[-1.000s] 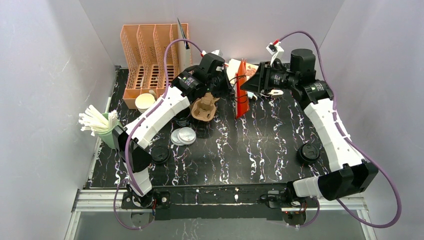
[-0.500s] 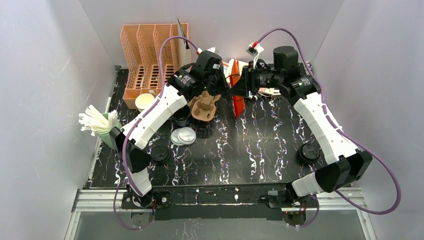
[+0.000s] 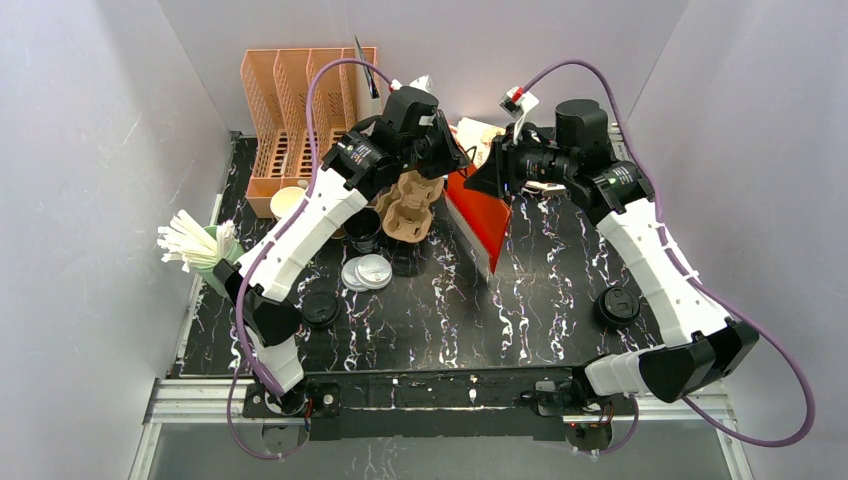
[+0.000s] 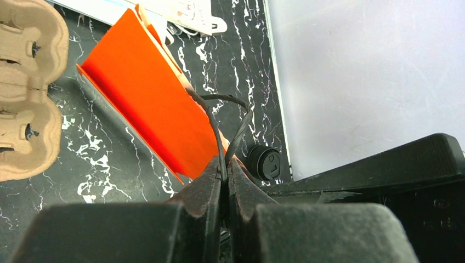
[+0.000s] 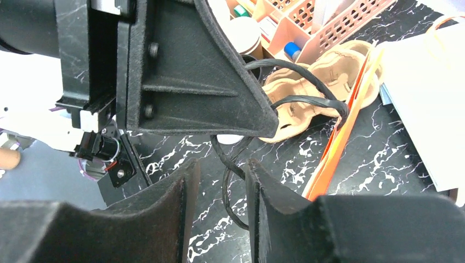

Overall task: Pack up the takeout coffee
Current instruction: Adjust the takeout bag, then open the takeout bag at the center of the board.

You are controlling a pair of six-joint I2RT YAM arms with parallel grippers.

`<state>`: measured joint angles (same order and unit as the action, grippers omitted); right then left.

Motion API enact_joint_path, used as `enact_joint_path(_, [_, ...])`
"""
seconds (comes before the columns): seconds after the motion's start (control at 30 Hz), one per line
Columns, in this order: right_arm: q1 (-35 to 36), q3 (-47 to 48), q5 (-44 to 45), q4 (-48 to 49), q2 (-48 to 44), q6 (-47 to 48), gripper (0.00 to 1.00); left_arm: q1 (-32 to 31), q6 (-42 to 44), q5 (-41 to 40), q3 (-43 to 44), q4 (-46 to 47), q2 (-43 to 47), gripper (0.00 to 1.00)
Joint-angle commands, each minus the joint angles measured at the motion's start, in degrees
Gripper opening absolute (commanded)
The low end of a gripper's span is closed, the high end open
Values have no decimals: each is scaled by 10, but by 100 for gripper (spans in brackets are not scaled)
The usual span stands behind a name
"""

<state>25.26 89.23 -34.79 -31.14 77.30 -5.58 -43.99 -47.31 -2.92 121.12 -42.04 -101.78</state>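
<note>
Left jaws are pinched tight on one black cord handle (image 4: 218, 123) of the orange bag (image 3: 482, 215), with no gap between them. Right jaws stand apart with another cord loop (image 5: 224, 192) of the bag running through the gap: they are around it, not squeezing it. The bag hangs in the air just right of the carrier (image 3: 408, 208), tilted, its top drawn up between the two arms. The carrier is brown pulp and lies flat. And the coffee cup (image 3: 288, 203) is well left of the carrier, beyond the left arm, upright, pale inside showing. A black cup (image 3: 363, 228) stands just beside the carrier's left edge. Lids (image 3: 367, 272) lie near the carrier's front-left corner.
</note>
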Motion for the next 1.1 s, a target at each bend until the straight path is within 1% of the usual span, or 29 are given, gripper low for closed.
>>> enact_joint_path(0.0, [1,34,11,11,5,-2,44,-1,-11,15,18,4,26,3])
enact_joint_path(0.1, [1,34,1,19,-1,-15,53,-1,-15,18,11,4,27,3])
enact_joint_path(0.17, [1,31,-4,19,-2,-21,53,-1,-23,18,8,3,28,3])
enact_joint_path(0.3, [1,36,1,4,6,-19,42,-1,-32,24,6,3,27,3])
enact_joint_path(0.4, [1,38,3,3,8,-20,39,-1,-36,26,5,6,28,4])
enact_joint_path(0.43, [1,39,5,4,8,-21,35,-1,-37,27,4,6,29,4])
enact_joint_path(0.5, [1,44,11,2,10,-23,21,-1,-38,27,-1,6,32,6])
enact_joint_path(0.53, [1,46,15,2,9,-24,14,-1,-38,26,-6,7,34,8])
enact_joint_path(0.57, [1,46,22,2,8,-26,12,0,-38,24,-11,6,37,13])
enact_joint_path(0.63, [1,41,39,4,-1,-32,3,2,-41,16,-27,5,45,26])
enact_joint_path(0.67, [1,34,48,6,-5,-34,1,7,-45,15,-38,6,52,31])
enact_joint_path(0.77, [1,15,71,3,-16,-38,1,38,-68,28,-83,28,81,42])
enact_joint_path(0.83, [1,4,83,1,-24,-40,1,66,-82,55,-114,45,104,49])
enact_joint_path(0.93, [1,-12,97,4,-37,-53,1,94,-83,66,-148,63,135,53])
enact_joint_path(1.07, [1,-32,106,19,-51,-75,1,101,-78,100,-182,88,154,54])
